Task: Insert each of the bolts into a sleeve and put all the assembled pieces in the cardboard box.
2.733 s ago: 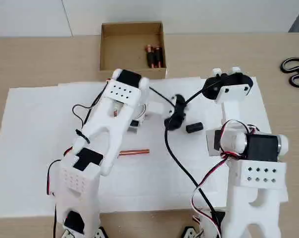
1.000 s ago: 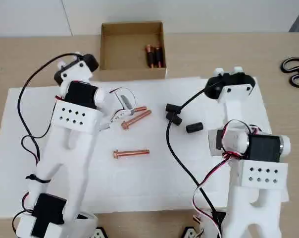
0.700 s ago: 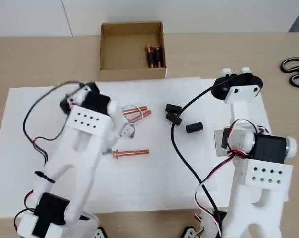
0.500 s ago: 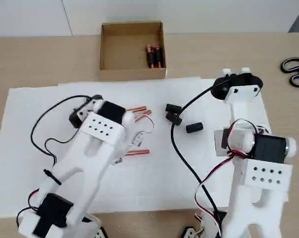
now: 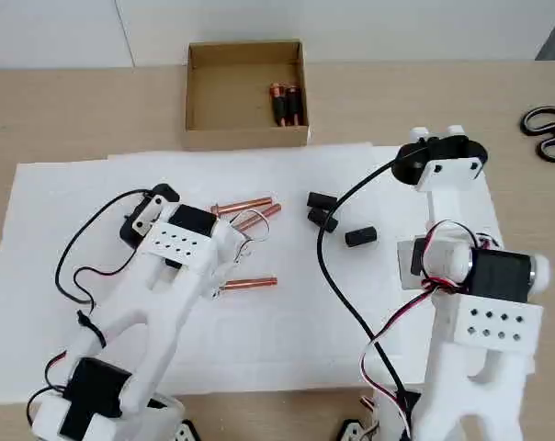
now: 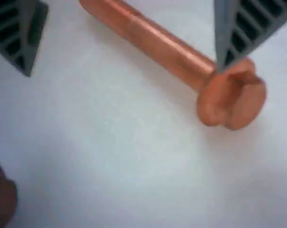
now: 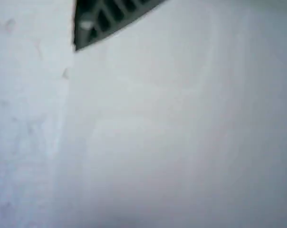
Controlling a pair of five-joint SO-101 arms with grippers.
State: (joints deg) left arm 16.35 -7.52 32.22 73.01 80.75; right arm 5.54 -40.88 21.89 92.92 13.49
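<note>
**Left fingers apart around a bolt on the paper**

My left gripper (image 6: 124, 66) hangs low over the white paper sheet (image 5: 66, 230), its fingers (image 6: 250, 28) spread wide. A copper bolt (image 6: 157, 42) lies flat between them. One fingertip sits right at the bolt's neck, just behind the flanged head; the other stands well off to the far side of the shaft. Nothing is clamped.

In the high view this bolt lies left of the frame's centre, its head tucked under my left wrist. Two more bolts (image 5: 245, 211) lie side by side just above it. Three black sleeves (image 5: 325, 219) sit loose right of centre, two of them touching and the third a little lower right.

The cardboard box (image 5: 213, 92) is at the upper middle, off the paper, with two assembled pieces (image 5: 286, 104) side by side against its right wall.

My right gripper (image 5: 440, 163) hangs over the paper's upper right part; whether it is open or closed I cannot tell. Scissors (image 5: 546, 129) lie at the right edge.
</note>
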